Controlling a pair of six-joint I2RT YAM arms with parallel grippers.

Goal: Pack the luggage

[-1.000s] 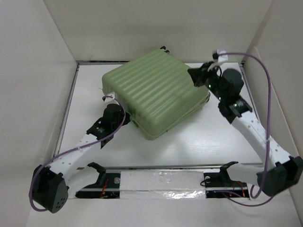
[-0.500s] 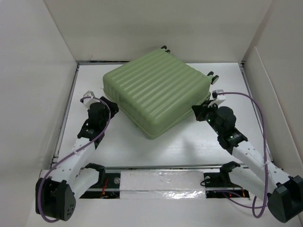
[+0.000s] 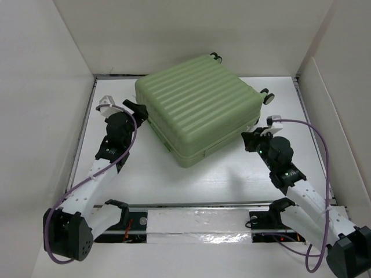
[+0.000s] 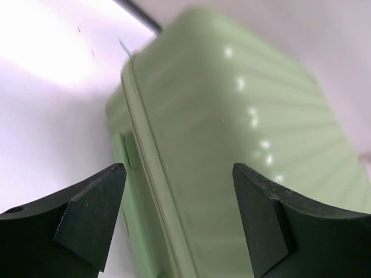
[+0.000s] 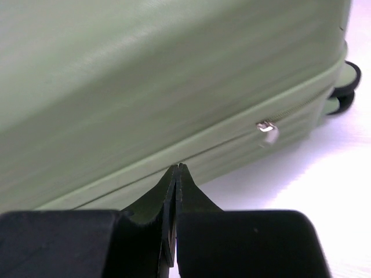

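The luggage (image 3: pixel 200 110) is lying flat on the bench (image 3: pixel 232 174) with its ribbed shell up and both halves shut. Set against a second ago, it is now sitting turned, with its wheels (image 3: pixel 268 95) swung further towards the far right. Both arms are also standing in new places round it.

The left pincer (image 4: pixel 178 174), clenched at the luggage's near-left edge a second ago, is now released. Its jaws are standing wide apart, facing the luggage's left corner. The seam is showing between them, and nothing is being held. The right pincer (image 5: pixel 175 174) is clenched on nothing. It is no longer at the luggage's far-right corner but is sitting off the near-right side, its tip pointing at the seam there. Whether it is touching the shell is not showing.

A zip pull (image 5: pixel 266 130) is hanging on that seam, further along towards the wheels. How far the zip is drawn I cannot tell.

The let-go by the left pincer and the retreat by the right are suggesting that the turning is done and the closing-up is being checked or finished. That would be placing the task late, probably.

Nothing inside the luggage is showing, since the shell is hiding it all.
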